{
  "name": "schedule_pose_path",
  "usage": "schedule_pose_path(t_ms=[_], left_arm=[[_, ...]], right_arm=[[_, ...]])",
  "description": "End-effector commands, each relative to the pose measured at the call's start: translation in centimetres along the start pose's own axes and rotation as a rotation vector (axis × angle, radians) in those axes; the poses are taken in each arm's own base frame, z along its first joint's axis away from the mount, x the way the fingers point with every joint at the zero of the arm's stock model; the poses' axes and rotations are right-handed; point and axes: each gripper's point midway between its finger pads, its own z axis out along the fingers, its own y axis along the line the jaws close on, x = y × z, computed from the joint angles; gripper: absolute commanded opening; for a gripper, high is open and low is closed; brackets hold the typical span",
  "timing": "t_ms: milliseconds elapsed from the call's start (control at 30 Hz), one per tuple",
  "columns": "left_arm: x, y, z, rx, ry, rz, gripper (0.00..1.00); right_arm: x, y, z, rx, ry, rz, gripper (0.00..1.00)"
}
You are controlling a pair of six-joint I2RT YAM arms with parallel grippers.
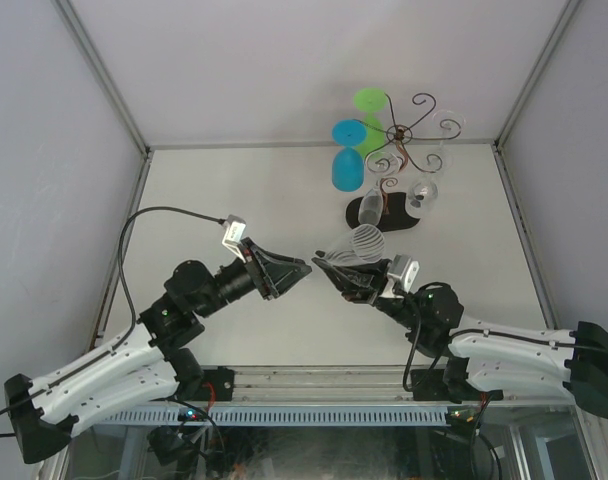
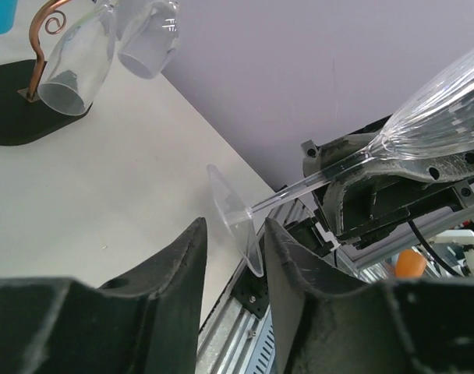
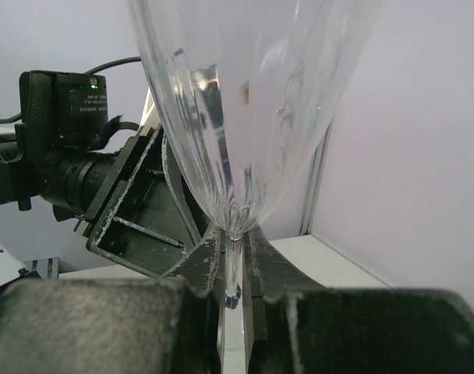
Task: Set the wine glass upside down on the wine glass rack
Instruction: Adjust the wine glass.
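My right gripper [image 1: 342,274] is shut on the stem of a clear ribbed wine glass [image 1: 367,242] and holds it in the air, tilted, bowl toward the rack. In the right wrist view the stem sits between my shut fingers [image 3: 208,261] under the bowl [image 3: 245,117]. My left gripper [image 1: 304,267] is open. In the left wrist view the glass's foot [image 2: 235,220] lies between its fingertips, close to the right finger [image 2: 288,257]. The wine glass rack [image 1: 409,135] stands at the back on its black base [image 1: 392,222].
A green glass [image 1: 371,105], a blue glass [image 1: 347,162] and three clear glasses [image 1: 424,190] hang upside down on the rack. The clear ones show in the left wrist view [image 2: 77,62]. Frame posts and grey walls enclose the table [image 1: 234,200]. A metal rail [image 1: 314,380] runs along the near edge.
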Motion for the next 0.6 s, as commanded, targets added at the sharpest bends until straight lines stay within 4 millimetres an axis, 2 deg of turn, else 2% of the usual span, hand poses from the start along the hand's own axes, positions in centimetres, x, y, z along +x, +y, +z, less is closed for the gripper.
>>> schedule_pose_path(t_ms=[0, 333, 400, 567], left_arm=[[-3.2, -4.0, 0.0, 0.126, -0.073, -0.009, 0.36], [-3.3, -4.1, -0.1, 0.130, -0.077, -0.011, 0.01], [-3.3, -4.1, -0.2, 0.129, -0.081, -0.011, 0.00], [-3.5, -3.8, -0.4, 0.116, -0.090, -0.005, 0.00]], right_arm=[[-2.8, 0.0, 1.1, -0.004, -0.089, -0.005, 0.00], [-2.1, 0.2, 1.1, -0.007, -0.059, -0.029, 0.00], [-2.0, 0.1, 1.0, -0.004, -0.055, -0.032, 0.01], [-1.8, 0.0, 0.8, 0.002, -0.033, -0.036, 0.24]])
